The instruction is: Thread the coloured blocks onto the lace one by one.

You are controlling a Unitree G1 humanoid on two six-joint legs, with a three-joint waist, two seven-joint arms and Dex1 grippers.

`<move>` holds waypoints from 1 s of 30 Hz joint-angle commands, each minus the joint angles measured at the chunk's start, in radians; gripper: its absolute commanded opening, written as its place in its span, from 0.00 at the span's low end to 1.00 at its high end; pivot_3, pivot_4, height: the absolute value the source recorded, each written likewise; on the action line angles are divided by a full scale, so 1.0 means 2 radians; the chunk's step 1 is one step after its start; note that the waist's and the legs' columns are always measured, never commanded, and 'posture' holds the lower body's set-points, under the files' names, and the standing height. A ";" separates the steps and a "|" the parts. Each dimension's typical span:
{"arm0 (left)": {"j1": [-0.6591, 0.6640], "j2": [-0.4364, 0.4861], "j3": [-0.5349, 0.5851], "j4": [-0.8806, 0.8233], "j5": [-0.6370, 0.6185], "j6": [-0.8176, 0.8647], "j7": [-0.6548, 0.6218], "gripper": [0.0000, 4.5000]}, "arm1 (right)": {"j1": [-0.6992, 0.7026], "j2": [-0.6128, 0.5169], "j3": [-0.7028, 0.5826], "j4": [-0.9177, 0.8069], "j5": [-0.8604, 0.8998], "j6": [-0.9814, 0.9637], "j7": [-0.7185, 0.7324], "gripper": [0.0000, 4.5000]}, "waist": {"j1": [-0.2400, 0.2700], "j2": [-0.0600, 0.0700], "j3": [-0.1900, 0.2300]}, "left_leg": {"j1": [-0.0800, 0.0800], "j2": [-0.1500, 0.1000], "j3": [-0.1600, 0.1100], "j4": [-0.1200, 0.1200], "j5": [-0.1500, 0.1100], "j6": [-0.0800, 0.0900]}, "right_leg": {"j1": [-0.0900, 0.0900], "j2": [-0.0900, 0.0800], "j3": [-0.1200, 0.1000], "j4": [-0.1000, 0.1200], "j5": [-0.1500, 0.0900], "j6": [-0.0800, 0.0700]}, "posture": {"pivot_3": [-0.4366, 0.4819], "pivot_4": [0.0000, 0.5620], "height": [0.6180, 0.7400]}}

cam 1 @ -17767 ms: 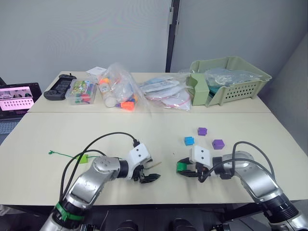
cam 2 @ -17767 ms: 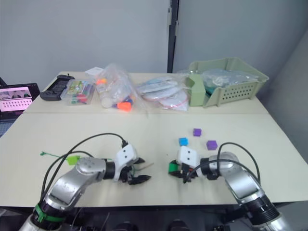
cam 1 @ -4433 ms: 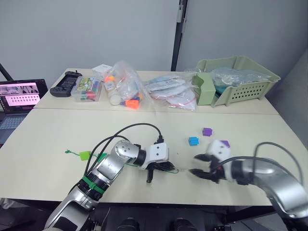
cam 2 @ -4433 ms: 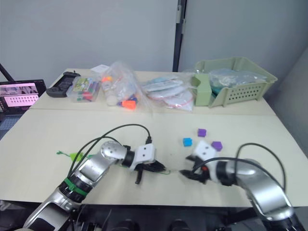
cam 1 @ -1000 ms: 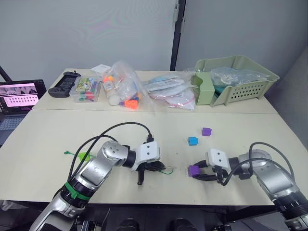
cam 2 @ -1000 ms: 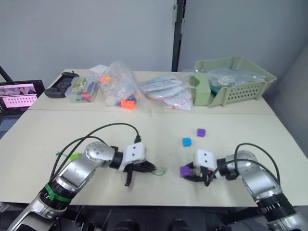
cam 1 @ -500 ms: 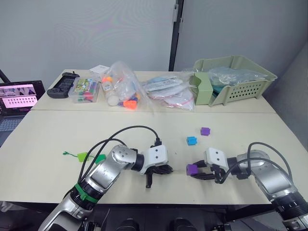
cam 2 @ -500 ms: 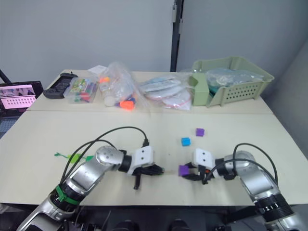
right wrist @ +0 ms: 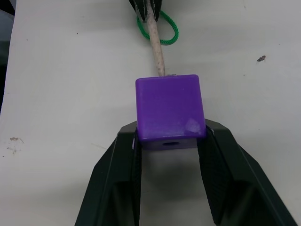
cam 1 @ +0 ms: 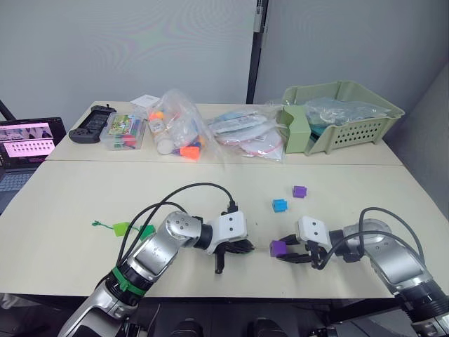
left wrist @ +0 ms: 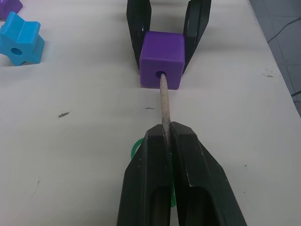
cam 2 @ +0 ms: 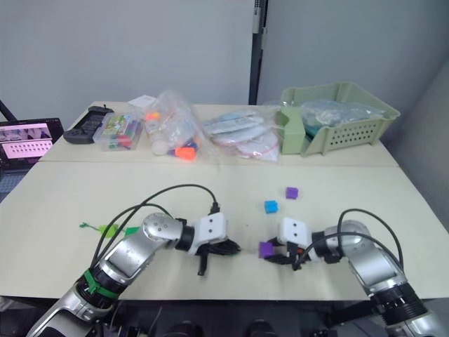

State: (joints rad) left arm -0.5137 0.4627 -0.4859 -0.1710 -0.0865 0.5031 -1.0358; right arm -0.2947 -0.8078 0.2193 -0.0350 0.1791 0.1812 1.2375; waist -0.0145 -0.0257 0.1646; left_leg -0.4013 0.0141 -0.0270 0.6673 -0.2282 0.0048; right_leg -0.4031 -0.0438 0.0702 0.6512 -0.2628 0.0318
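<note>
Purple cube (left wrist: 162,59) sits low over the bench (cam 1: 84,193) front, pinched on its side faces by the right claw (right wrist: 169,141). Left claw (left wrist: 164,136) is clamped tight on the lace's pale tip (left wrist: 164,101), tip end just at the cube's hole. Cube looks light, hard, slick; side grip leaves the bore clear. Tip is stiff, but the green cord (right wrist: 164,29) behind it is limp, so hold near the tip. How far the tip is in: can't tell. Cord runs hidden under the left claw.
</note>
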 commanded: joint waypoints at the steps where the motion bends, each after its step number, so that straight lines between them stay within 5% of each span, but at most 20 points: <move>1: -0.012 0.001 0.003 -0.008 0.001 0.000 0.000 0.00 | 0.001 0.003 -0.001 -0.014 0.001 0.002 0.000 0.26 | 0.000 0.000 0.000 | 0.000 0.000 0.000 0.000 0.000 0.000 | 0.000 0.000 0.000 0.000 0.000 0.000 | 0.48 0.27 1.00; 23: -0.041 -0.043 -0.036 -0.003 0.014 0.020 -0.005 0.00 | 0.000 0.005 0.001 -0.031 -0.003 0.034 -0.008 0.26 | 0.001 0.000 0.000 | 0.000 0.000 0.000 0.001 0.000 0.000 | 0.001 0.000 0.000 0.000 0.000 0.000 | 0.48 0.27 1.00; 30: -0.062 -0.029 -0.019 -0.069 0.004 0.159 0.009 0.00 | 0.011 0.000 0.001 -0.034 -0.011 0.039 -0.015 0.26 | 0.000 0.000 0.000 | 0.000 0.000 0.000 0.001 0.000 0.000 | 0.001 0.000 0.000 0.000 0.000 0.000 | 0.48 0.27 1.00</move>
State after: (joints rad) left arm -0.6101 0.4191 -0.5367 -0.2379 -0.0496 0.7530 -1.0298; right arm -0.2848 -0.8089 0.2146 -0.0785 0.1686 0.2521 1.2148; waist -0.0137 -0.0258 0.1646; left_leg -0.4008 0.0137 -0.0272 0.6686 -0.2283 0.0048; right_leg -0.4020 -0.0436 0.0700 0.6516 -0.2626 0.0324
